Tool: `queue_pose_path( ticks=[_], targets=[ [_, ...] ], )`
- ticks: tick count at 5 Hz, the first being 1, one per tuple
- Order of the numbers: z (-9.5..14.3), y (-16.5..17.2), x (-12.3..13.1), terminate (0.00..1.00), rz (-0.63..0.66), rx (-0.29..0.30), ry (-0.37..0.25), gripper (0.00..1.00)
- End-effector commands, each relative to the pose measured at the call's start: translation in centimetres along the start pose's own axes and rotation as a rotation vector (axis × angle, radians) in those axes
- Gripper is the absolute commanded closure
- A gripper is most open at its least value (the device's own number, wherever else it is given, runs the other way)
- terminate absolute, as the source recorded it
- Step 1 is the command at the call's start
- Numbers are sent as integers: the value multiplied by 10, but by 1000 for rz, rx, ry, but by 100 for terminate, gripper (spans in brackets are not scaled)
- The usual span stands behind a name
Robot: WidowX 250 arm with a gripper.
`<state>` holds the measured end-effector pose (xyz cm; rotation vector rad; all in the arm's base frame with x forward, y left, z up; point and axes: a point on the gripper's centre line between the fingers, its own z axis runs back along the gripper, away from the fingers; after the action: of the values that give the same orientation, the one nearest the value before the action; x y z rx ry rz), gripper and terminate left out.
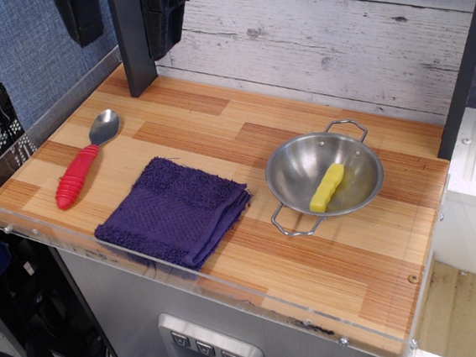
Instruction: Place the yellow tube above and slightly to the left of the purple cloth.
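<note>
The yellow tube (327,188) lies inside the steel bowl (292,166) at the right middle of the wooden table. The purple cloth (175,210) lies folded flat at the front middle, left of the bowl. My gripper (163,13) hangs at the top edge of the view, above the table's back left corner, far from both the tube and the cloth. It is black and cut off by the frame, so I cannot see how its jaws stand. Nothing shows in it.
A spoon with a red handle (80,174) lies at the left, its steel end pointing to the back. A dark post (134,49) stands at the back left. A clear plastic lip (188,278) runs along the front and left edges. A plank wall is behind.
</note>
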<state>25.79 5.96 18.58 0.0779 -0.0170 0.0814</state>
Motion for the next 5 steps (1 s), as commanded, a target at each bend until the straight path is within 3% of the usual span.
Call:
queue_pose_path(
  ticks=[1,2,4,5],
  targets=[
    [0,0,0,0,0,0,0,0],
    [-10,-22,4,0,-60,-13,18,0],
    [-34,-73,22,0,-127,-69,-58,0],
    [-66,-94,37,0,-157,-71,-40,0]
  ],
)
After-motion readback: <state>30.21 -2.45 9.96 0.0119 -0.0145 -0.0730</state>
